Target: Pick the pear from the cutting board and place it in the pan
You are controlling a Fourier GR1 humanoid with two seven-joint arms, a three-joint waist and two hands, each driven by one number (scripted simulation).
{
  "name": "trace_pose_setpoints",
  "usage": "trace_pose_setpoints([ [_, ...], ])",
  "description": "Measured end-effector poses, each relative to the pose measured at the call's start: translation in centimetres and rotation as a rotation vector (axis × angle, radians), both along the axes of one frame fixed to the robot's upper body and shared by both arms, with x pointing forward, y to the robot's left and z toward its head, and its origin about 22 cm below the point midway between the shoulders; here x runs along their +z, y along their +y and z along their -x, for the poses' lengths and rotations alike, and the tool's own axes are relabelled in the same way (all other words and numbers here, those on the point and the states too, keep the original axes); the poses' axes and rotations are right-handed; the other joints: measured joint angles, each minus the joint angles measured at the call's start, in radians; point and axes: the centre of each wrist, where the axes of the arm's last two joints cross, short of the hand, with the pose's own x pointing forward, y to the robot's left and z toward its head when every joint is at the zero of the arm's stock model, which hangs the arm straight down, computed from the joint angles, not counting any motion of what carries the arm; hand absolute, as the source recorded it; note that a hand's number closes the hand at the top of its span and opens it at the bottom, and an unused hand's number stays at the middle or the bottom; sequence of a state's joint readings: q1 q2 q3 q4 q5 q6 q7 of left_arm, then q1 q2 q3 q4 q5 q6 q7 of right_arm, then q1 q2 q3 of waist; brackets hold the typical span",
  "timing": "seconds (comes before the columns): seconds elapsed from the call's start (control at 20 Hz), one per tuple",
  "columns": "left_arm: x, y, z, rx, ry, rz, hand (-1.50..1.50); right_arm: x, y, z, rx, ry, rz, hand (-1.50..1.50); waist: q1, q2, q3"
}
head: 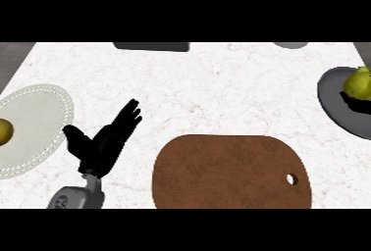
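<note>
A white marbled surface (217,88) is carrying one brown cutting board (232,171) at its near edge, the board lying bare, with a hanging hole toward its right side. One pale round plate (33,127) is sitting at the left edge, and one grey pan (340,105) is resting at the right edge, partly cut off by the view. The left hand (105,142) is standing just left of the board, fingers straight and spread, thumb out, pinching nothing; the right hand's fingers are showing at the right edge, under the pear. Two yellow-green fruits are lying in view: the pear (357,84) is still at the right hand's fingers over the pan, while a second fruit (4,131) is resting on the plate at the view's edge. The placing step is still under way; what remains is letting the pear go into the pan and drawing back.
</note>
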State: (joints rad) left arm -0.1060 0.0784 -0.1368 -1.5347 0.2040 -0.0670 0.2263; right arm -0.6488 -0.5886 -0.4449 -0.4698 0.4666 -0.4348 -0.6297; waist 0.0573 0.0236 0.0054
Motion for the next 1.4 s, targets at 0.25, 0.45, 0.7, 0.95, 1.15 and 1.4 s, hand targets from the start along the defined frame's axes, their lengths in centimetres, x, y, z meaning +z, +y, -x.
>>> trace_pose_setpoints([
  [0.25,0.2,-0.3,-0.2,-0.013,-0.009,0.003,0.0,-0.2,-1.7,0.6,-0.055,0.129,0.022,-1.5,0.023,0.01,0.0],
  [0.45,0.4,-0.7,-0.7,-0.033,-0.016,0.005,0.0,-0.9,-1.6,0.8,-0.062,0.266,0.022,-1.5,0.037,0.018,0.002],
  [0.7,0.5,-0.8,-0.5,-0.037,-0.016,0.005,0.0,-0.8,-1.3,0.3,-0.001,0.255,-0.083,-1.5,0.037,0.017,0.005],
  [0.95,0.4,-0.6,-0.2,-0.025,-0.005,0.007,0.0,-0.1,-1.4,-0.1,0.08,0.116,-0.287,-1.5,0.024,0.012,0.007],
  [1.15,0.2,-0.5,0.0,-0.016,-0.006,0.007,0.0,0.1,-3.0,1.0,0.117,0.084,-0.44,-1.5,0.017,0.013,0.006],
  [1.4,0.5,-0.4,-0.1,-0.007,-0.015,0.007,0.0,0.1,-5.6,3.5,0.195,0.116,-0.56,-1.5,0.009,0.013,0.007],
])
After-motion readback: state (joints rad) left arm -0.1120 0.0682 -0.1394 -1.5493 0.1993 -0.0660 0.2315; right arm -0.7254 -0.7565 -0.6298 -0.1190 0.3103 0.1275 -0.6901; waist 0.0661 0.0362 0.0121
